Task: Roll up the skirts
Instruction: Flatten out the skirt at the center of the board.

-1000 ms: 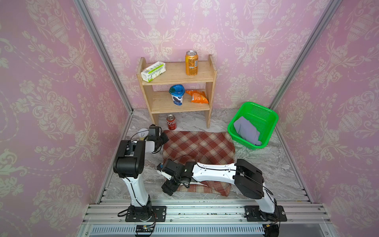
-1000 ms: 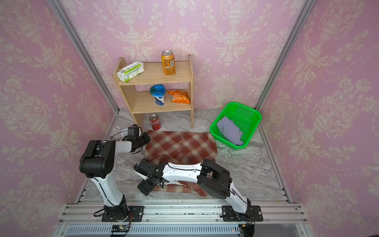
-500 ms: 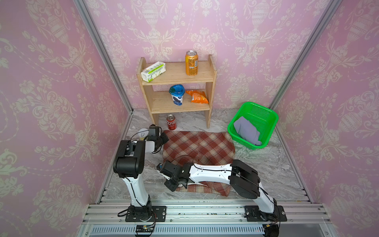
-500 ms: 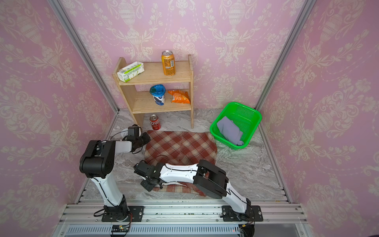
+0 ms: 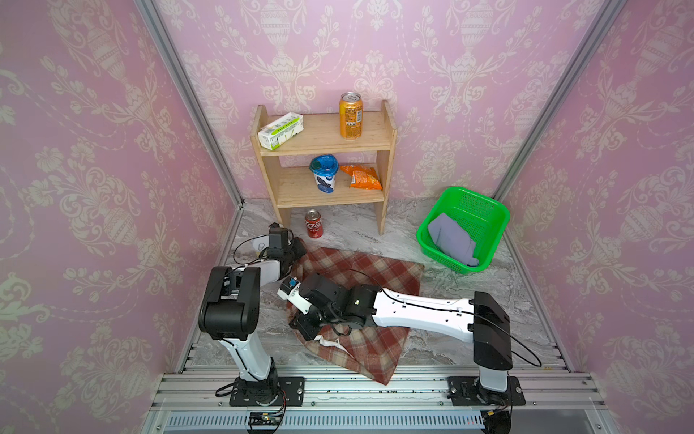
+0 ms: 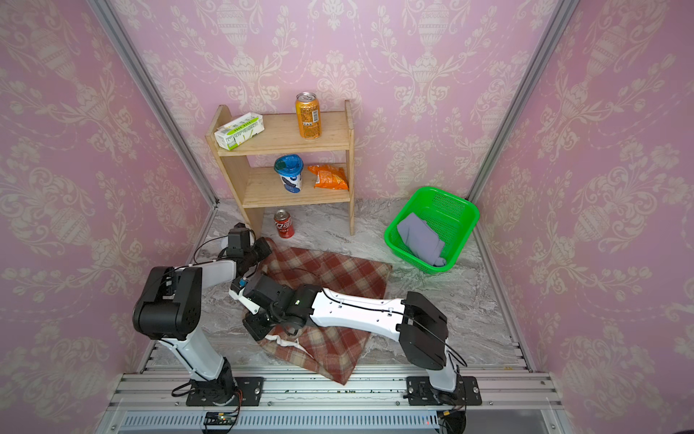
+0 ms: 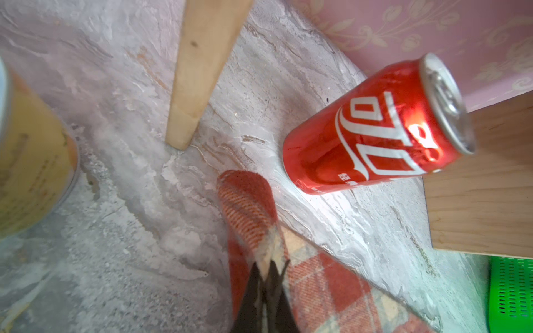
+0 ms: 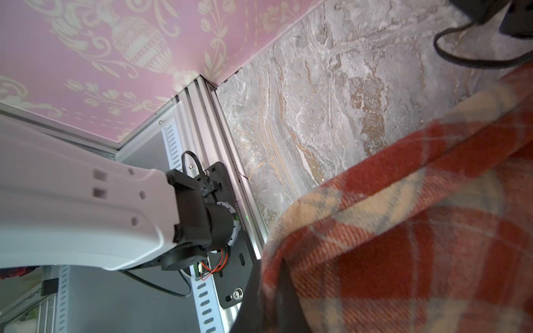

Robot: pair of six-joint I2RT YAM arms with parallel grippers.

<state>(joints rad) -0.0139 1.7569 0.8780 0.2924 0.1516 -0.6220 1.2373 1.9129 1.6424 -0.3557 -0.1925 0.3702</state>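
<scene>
The red-brown and cream plaid skirt (image 5: pixel 360 270) (image 6: pixel 330 270) lies spread on the marble floor. My left gripper (image 5: pixel 296 248) (image 6: pixel 264 248) is at its far left corner. In the left wrist view that gripper (image 7: pixel 265 271) is shut on a pinch of the plaid skirt (image 7: pixel 248 201). My right gripper (image 5: pixel 308 328) (image 6: pixel 259 328) is at the near left edge. In the right wrist view it (image 8: pixel 268 274) is shut on a fold of the plaid skirt (image 8: pixel 403 230), and the marble floor shows beside it. The lavender-grey skirt (image 5: pixel 450 238) (image 6: pixel 420 238) lies crumpled in the green basket (image 5: pixel 505 221) (image 6: pixel 475 221).
A wooden shelf (image 5: pixel 323 142) stands at the back wall with a carton, an orange can, a cup and a snack bag. A red cola can (image 5: pixel 313 224) (image 7: pixel 375 129) stands under it, close to the left gripper, beside a shelf leg (image 7: pixel 196 72). A metal rail runs along the front.
My right gripper's jaws have closed on the plaid skirt's near left edge and drawn it well up. The left gripper keeps its hold at the far corner.
</scene>
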